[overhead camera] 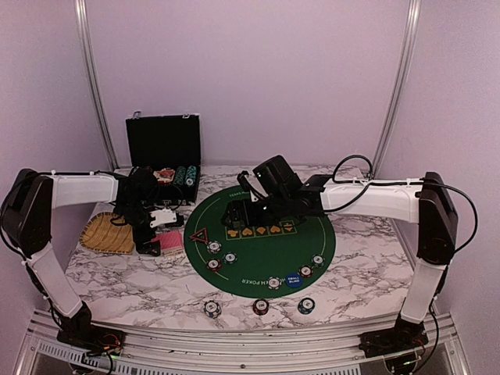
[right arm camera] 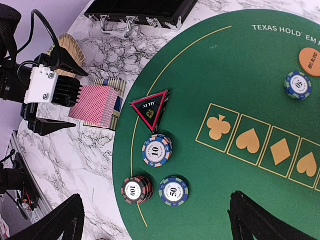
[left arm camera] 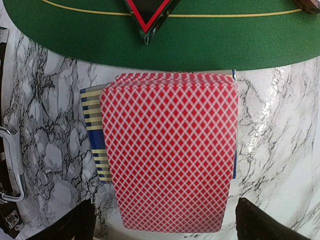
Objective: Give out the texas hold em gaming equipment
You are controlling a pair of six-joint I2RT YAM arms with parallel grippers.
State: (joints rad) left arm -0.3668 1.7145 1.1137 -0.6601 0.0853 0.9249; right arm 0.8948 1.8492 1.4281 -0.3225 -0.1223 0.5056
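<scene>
The red-backed playing cards (left arm camera: 170,150) lie as a squared deck on the marble table (left arm camera: 45,125), just off the left edge of the green mat (left arm camera: 210,45). They rest on what looks like a striped box (left arm camera: 94,135), blue and cream, which peeks out along the deck's side. My left gripper (left arm camera: 167,225) hangs right over the deck with its jaws spread wide and one finger to each side of the cards. It is released and grasps nothing, and I cannot tell whether the fingers touch the table.

Just beyond the deck, at the mat's rim, sits the dark red-edged triangle (right arm camera: 151,106). Beside it on the felt I see poker chips (right arm camera: 157,150) marked 10, 100 and 50, close together. Further along the mat an orange disc (right arm camera: 311,62) sits just beside another chip.

In the top view the blue disc (overhead camera: 293,280) lies near the mat's near edge with a chip on either side. Three more chips lie in a row on the marble between the mat and the arm bases.

My right gripper (right arm camera: 157,220) hovers over the middle of the mat near the printed card suits, jaws likewise wide apart and empty. A black case (overhead camera: 164,152) stands open at the back left, and a woven tray (overhead camera: 105,233) lies to the left of the left gripper.
</scene>
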